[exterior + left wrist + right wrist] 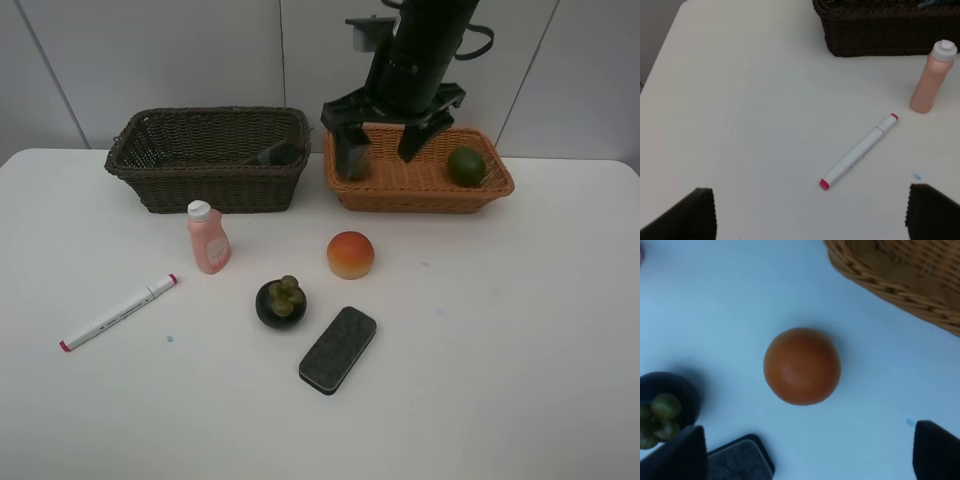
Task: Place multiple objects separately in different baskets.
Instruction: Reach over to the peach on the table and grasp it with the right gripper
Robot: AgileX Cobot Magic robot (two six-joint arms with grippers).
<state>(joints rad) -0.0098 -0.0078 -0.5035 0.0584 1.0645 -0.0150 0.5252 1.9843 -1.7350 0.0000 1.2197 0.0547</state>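
Note:
On the white table lie a peach (pixel 350 254) (pixel 802 366), a mangosteen (pixel 281 302) (pixel 662 407), a dark eraser (pixel 338 349) (pixel 737 462), a pink white-capped bottle (pixel 208 238) (pixel 933 77) and a white red-ended marker (pixel 118 311) (pixel 858 151). The dark brown basket (pixel 220 185) (pixel 880 30) holds a dark pump bottle (pixel 272 154). A green fruit (pixel 466 165) rests in the orange-tan basket (pixel 420 192) (pixel 890 285). My right gripper (pixel 382 150) (pixel 810 455) hangs open and empty over the table near the peach. My left gripper (pixel 810 215) is open above the table near the marker, outside the high view.
The baskets stand side by side at the table's far edge, before a grey panelled wall. The right arm's black body rises in front of the orange-tan basket. A small blue speck (pixel 170 339) marks the table near the marker.

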